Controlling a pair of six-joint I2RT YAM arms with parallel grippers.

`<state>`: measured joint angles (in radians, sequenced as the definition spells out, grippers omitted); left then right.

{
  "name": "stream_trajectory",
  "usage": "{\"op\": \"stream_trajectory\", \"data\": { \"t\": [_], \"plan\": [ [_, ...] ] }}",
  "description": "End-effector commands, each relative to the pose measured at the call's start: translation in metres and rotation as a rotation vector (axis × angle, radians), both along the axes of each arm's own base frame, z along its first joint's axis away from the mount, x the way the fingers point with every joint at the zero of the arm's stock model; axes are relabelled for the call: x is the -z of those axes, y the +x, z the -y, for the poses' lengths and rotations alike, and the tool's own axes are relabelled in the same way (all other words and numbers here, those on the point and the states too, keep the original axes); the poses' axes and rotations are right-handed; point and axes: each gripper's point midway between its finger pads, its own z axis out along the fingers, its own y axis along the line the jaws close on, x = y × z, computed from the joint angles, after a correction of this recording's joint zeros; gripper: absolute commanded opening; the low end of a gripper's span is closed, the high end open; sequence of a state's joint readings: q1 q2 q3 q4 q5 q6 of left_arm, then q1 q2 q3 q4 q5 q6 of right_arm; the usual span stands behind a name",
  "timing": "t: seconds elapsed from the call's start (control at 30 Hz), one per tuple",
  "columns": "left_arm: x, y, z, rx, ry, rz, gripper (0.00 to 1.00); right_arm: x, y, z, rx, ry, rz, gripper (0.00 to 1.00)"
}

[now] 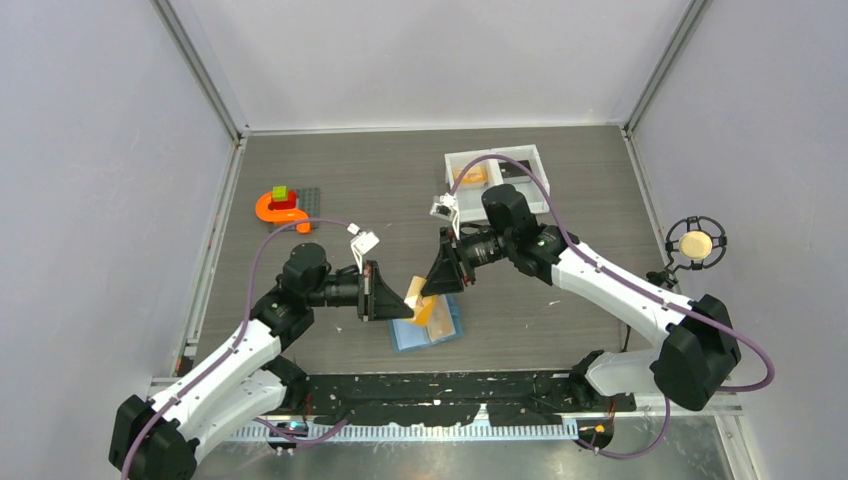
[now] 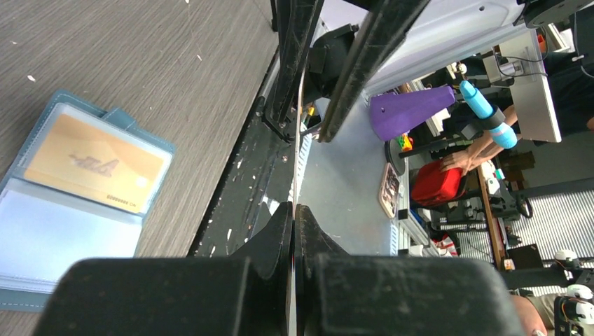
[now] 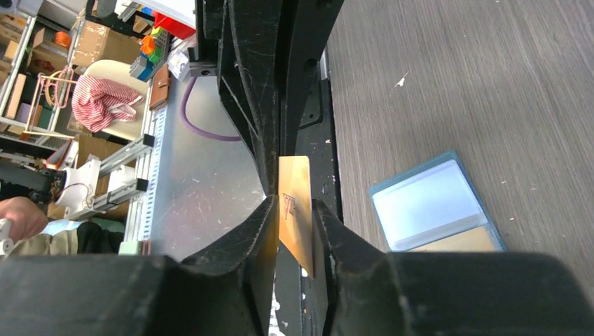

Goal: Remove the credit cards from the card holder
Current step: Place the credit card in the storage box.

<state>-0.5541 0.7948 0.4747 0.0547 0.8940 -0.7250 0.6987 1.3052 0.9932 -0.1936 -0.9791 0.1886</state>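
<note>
A grey wood-grain table [image 1: 330, 160] sits boxed by plain pale walls [image 1: 430, 60] with metal frame posts [image 1: 200, 68] at the corners, evenly lit. Beyond its near edge lies a cluttered workshop: boxes [image 3: 91, 45], a red bag [image 2: 438, 183], a striped cloth [image 3: 105, 98].

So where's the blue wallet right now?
In the top view the blue wallet lies open on the table, near the middle of its front edge, by the held orange card.

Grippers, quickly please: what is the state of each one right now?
Left gripper: shut on the orange-yellow credit card.
Right gripper: open, with its fingers on either side of the same card.
</note>
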Motion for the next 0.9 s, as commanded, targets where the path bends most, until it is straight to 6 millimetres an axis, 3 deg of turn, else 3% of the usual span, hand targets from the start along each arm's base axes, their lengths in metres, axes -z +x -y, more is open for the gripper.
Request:
{"op": "stream_trajectory", "data": {
  "t": [0.0, 0.1, 0.17, 0.33, 0.4, 0.47, 0.57, 0.77, 0.87],
  "plan": [
    [-0.014, -0.002, 0.001, 0.032, -0.032, 0.044, 0.0, -0.017, 0.003, -0.004, -0.019, 0.039, 0.065, 0.25],
    [-0.013, -0.001, 0.001, 0.027, -0.024, 0.045, 0.0, -0.017, 0.008, -0.004, 0.008, 0.032, 0.08, 0.08],
    [-0.01, 0.002, 0.0, 0.011, -0.004, 0.044, 0.04, -0.018, 0.01, -0.004, 0.024, 0.03, 0.087, 0.06],
    [0.002, 0.018, -0.01, -0.109, 0.104, 0.066, 0.49, -0.028, 0.024, 0.002, 0.092, 0.045, 0.101, 0.05],
    [0.006, 0.026, -0.018, -0.181, 0.157, 0.092, 0.74, -0.034, 0.036, 0.008, 0.142, 0.056, 0.11, 0.05],
    [0.006, 0.033, -0.026, -0.241, 0.194, 0.124, 0.82, -0.04, 0.054, 0.017, 0.216, 0.061, 0.121, 0.05],
    [0.005, 0.044, -0.041, -0.337, 0.259, 0.169, 0.99, -0.045, 0.098, 0.041, 0.404, 0.059, 0.127, 0.05],
    [0.009, 0.069, -0.08, -0.555, 0.427, 0.224, 1.0, -0.045, 0.196, 0.096, 0.826, 0.083, 0.084, 0.05],
    [0.013, 0.073, -0.089, -0.607, 0.467, 0.227, 1.0, -0.048, 0.242, 0.124, 1.016, 0.075, 0.1, 0.05]
  ]
}}
